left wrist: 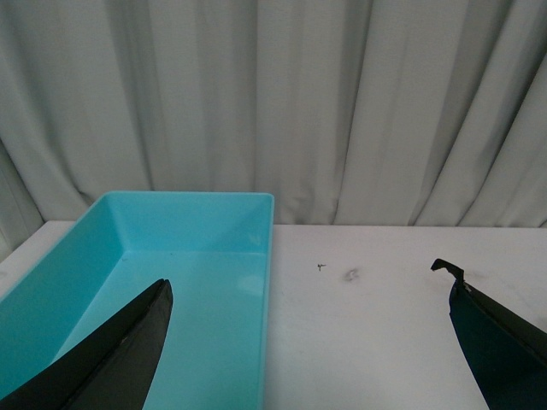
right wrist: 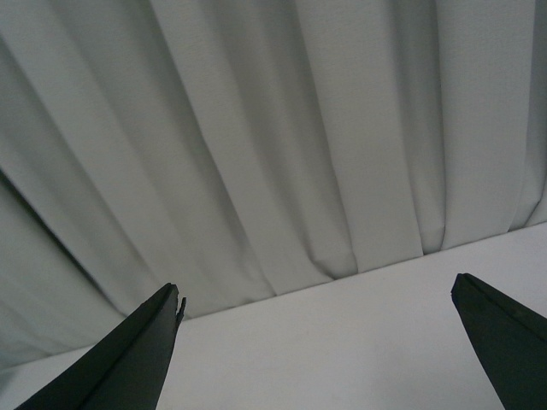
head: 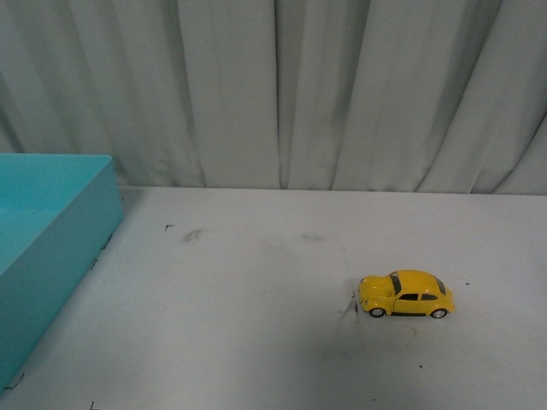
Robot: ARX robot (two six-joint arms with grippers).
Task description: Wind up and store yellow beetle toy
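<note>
The yellow beetle toy (head: 407,295) stands on its wheels on the white table (head: 273,342), right of centre, its nose pointing left. Neither arm shows in the front view. In the left wrist view my left gripper (left wrist: 308,295) is open, one dark finger (left wrist: 128,359) over the teal bin (left wrist: 197,248) and the other over bare table; nothing lies between them. My right gripper (right wrist: 316,299) is open too, its fingers (right wrist: 137,359) wide apart above bare table facing the curtain. The toy shows in neither wrist view.
The teal open bin (head: 51,239) sits at the table's left edge and has nothing visible inside. A pleated grey curtain (head: 273,85) hangs behind the table. Small dark scuffs (head: 192,233) mark the tabletop.
</note>
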